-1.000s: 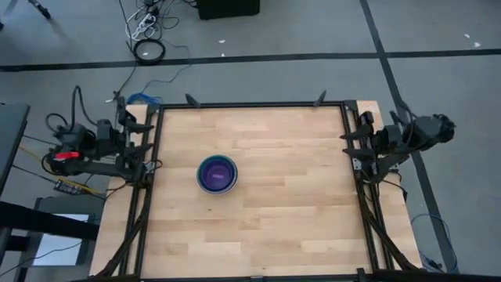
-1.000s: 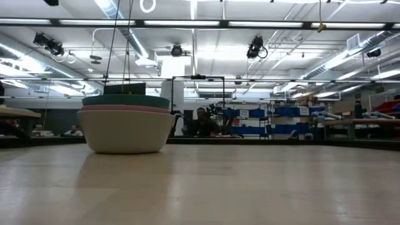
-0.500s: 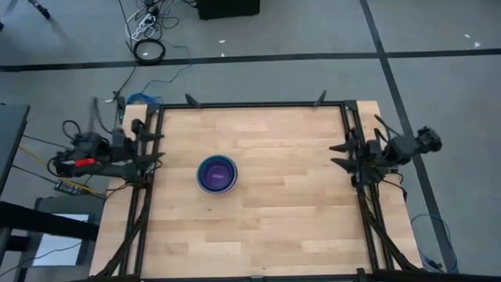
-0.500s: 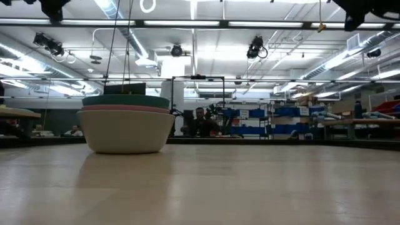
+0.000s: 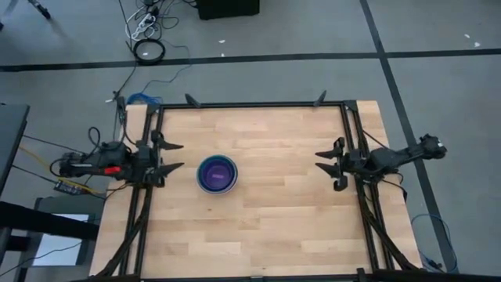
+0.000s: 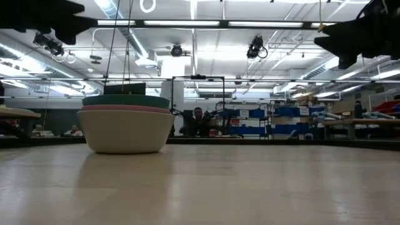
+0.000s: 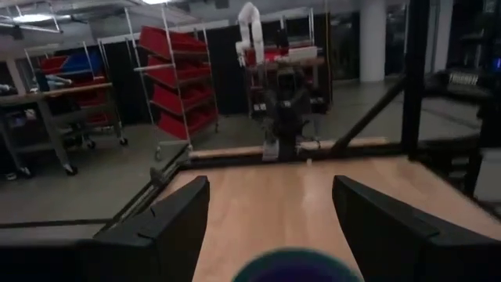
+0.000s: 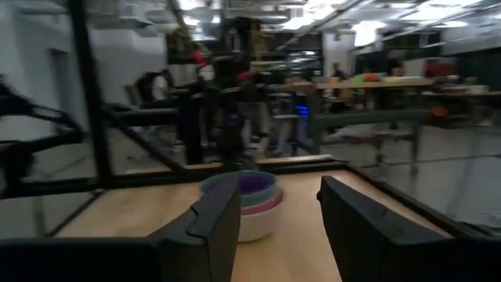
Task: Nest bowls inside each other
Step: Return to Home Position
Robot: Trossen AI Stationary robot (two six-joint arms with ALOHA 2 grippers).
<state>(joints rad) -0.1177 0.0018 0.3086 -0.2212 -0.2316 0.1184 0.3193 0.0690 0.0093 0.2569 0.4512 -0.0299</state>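
Observation:
The bowls stand nested in one stack on the wooden table, left of its middle. From the side the stack shows a white-grey outer bowl resting on the table by its base, with pink and teal rims above. From above, purple shows inside a blue rim. My left gripper is open at the table's left edge, pointing level at the stack. My right gripper is open at the right edge, also facing the stack. Both are empty.
A black frame runs round the table, with clamps on its far rail. Bare wood lies on all sides of the stack. Cables lie on the floor beyond the far edge. A person sits in the room behind the table.
Both arms have come down and reached out from outside the frame over the table's side edges. The left gripper has gone toward the table's right, the right gripper toward its left, both now pointing level at the bowls. The stack has kept still.

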